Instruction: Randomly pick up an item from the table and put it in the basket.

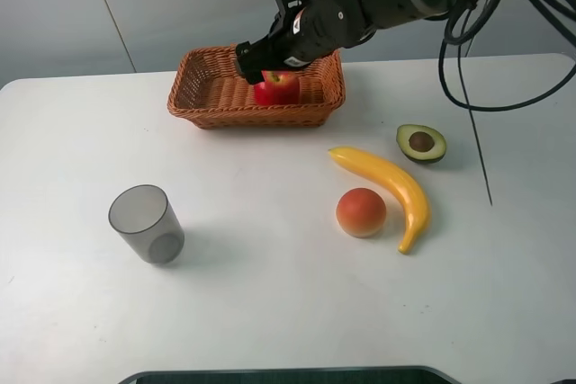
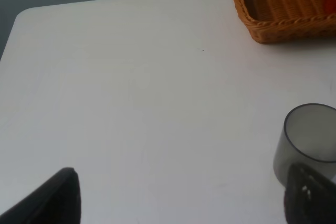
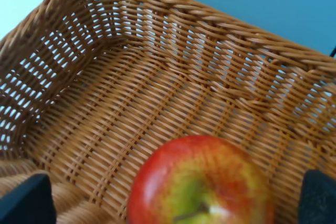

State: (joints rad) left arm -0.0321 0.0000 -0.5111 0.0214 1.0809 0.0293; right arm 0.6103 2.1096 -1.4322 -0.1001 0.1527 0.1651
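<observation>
The red apple (image 1: 279, 89) with a yellowish patch sits inside the wicker basket (image 1: 193, 110) at the back of the white table (image 1: 270, 312). My right gripper (image 1: 273, 71) hangs just above the apple. In the right wrist view the gripper (image 3: 173, 203) is open, its fingers (image 3: 26, 200) stand well apart on either side of the apple (image 3: 199, 182) without touching it, and the basket floor (image 3: 131, 103) lies beneath. My left gripper (image 2: 181, 198) is open and empty, low over bare table, outside the exterior high view.
A grey translucent cup (image 1: 146, 224) stands front left, close to the left gripper (image 2: 310, 135). A yellow banana (image 1: 396, 188), an orange-pink round fruit (image 1: 361, 212) and a halved avocado (image 1: 421, 143) lie on the right. The basket's corner (image 2: 283, 24) shows in the left wrist view.
</observation>
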